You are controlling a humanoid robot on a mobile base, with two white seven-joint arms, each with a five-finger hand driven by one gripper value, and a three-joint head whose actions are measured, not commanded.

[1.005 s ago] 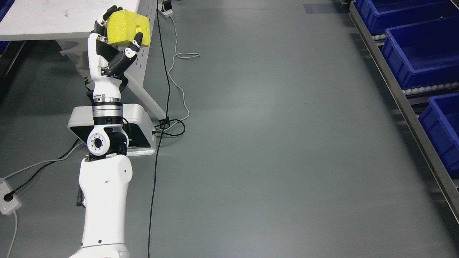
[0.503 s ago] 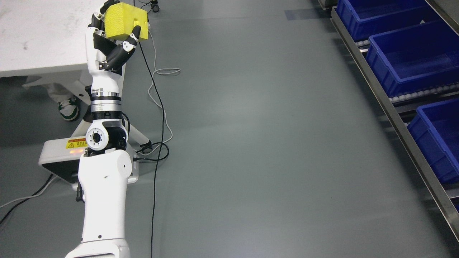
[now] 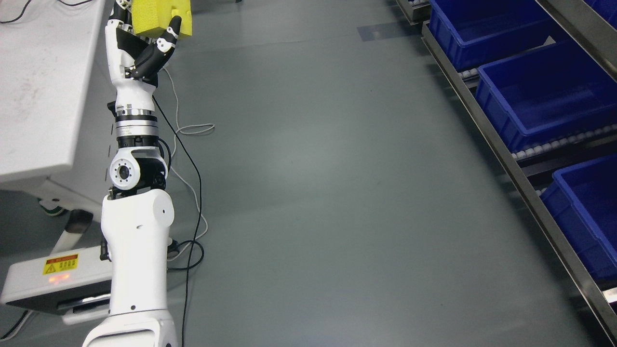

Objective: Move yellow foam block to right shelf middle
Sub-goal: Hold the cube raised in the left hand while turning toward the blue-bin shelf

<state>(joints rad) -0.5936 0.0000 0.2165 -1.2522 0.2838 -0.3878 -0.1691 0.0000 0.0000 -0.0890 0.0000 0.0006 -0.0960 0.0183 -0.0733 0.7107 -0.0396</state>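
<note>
My left hand [image 3: 144,29] is raised at the top left of the head view, fingers curled around the yellow foam block [image 3: 159,17]. The block is cut off by the top edge of the picture. The arm rises from the bottom left, white with a black and silver wrist. The shelf [image 3: 487,130] runs along the right side, with a metal rail and several blue bins [image 3: 544,91] on rollers. The hand and block are far to the left of the shelf. My right arm does not show.
A white table [image 3: 43,96] fills the upper left, next to my arm. A white box with a warning label [image 3: 58,279] lies on the floor at the lower left. Black and white cables [image 3: 193,193] trail over the grey floor beside it.
The whole picture has shifted: the camera has moved, the table and floor box slid down and left, the shelf bins came nearer. The hand still holds the block, now higher in the picture.
</note>
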